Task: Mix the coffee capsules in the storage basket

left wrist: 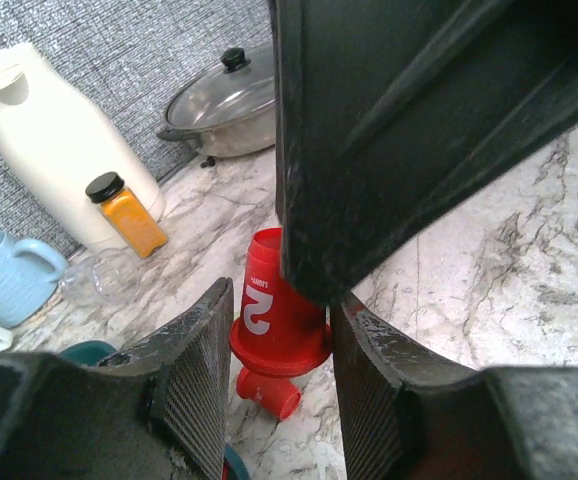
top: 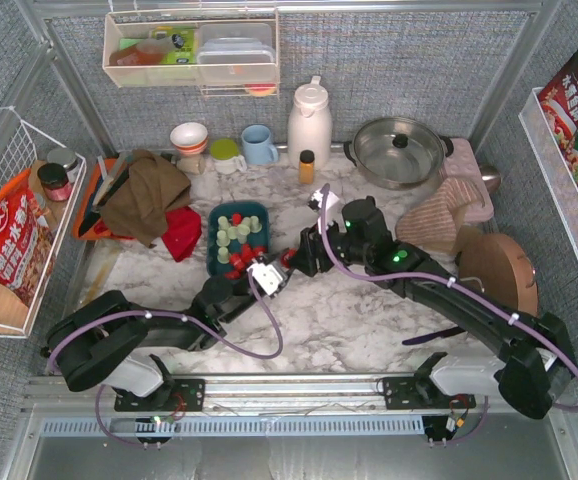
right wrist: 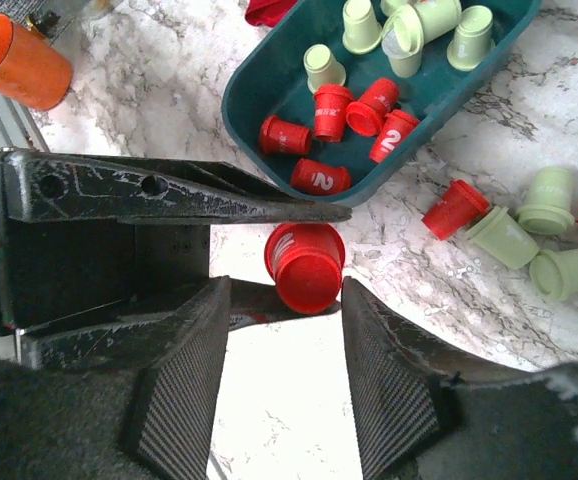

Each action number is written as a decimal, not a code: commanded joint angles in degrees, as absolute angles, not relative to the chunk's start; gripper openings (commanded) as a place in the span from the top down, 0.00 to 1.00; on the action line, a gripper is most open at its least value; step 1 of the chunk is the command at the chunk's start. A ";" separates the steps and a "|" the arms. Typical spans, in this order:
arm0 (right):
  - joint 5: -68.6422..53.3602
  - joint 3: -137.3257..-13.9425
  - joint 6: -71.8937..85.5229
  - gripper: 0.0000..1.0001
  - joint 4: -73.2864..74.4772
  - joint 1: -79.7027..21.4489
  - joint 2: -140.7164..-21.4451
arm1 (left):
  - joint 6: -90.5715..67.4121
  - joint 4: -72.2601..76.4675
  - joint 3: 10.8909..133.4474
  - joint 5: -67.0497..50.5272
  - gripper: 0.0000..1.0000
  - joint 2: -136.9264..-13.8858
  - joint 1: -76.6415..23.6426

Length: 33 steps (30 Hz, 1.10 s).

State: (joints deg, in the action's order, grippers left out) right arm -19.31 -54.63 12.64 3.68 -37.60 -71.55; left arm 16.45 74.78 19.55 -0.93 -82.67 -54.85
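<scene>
The dark teal storage basket (top: 260, 213) (right wrist: 269, 95) holds mint green coffee capsules (right wrist: 409, 30) at one end and red ones (right wrist: 334, 110) at the other. More capsules, red (right wrist: 454, 208) and mint (right wrist: 547, 195), lie loose on the marble beside it. My left gripper (top: 279, 265) (left wrist: 281, 300) is shut on one red capsule (left wrist: 269, 300) (right wrist: 307, 268) marked "2", just off the basket's near corner. My right gripper (top: 297, 258) (right wrist: 285, 290) faces it, open, with its fingers either side of that capsule. Under the held one lies another red capsule (left wrist: 267, 390).
A white carafe (top: 309, 122), a black-capped bottle (top: 306, 165), a blue mug (top: 259, 145) and a lidded pan (top: 399, 150) stand along the back. Brown cloth (top: 144, 195) and red cloth (top: 181, 232) lie left of the basket. A round wooden board (top: 499, 270) is at right.
</scene>
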 commanded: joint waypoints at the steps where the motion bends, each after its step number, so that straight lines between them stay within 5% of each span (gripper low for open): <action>1: -15.92 -54.91 12.32 0.46 4.89 -37.57 -69.52 | 16.28 75.85 18.73 1.18 0.80 -82.38 -54.78; 6: -6.29 -54.77 9.62 0.43 7.81 -37.34 -66.89 | 15.00 78.93 16.37 9.26 0.80 -82.66 -54.49; 16: 0.57 -54.94 2.96 0.43 7.47 -35.51 -77.57 | -5.28 50.52 26.47 16.62 0.74 -82.02 -40.27; 21: 2.59 -59.82 3.88 0.43 6.53 -33.66 -88.18 | -12.05 46.43 29.74 15.64 0.52 -85.61 -35.72; 26: 6.12 -63.46 11.16 0.43 6.43 -31.69 -95.82 | -14.63 46.16 30.90 17.01 0.18 -87.62 -35.24; 33: 6.56 -65.18 20.38 0.43 5.79 -29.33 -102.71 | -16.02 45.05 29.48 16.90 0.07 -83.89 -35.25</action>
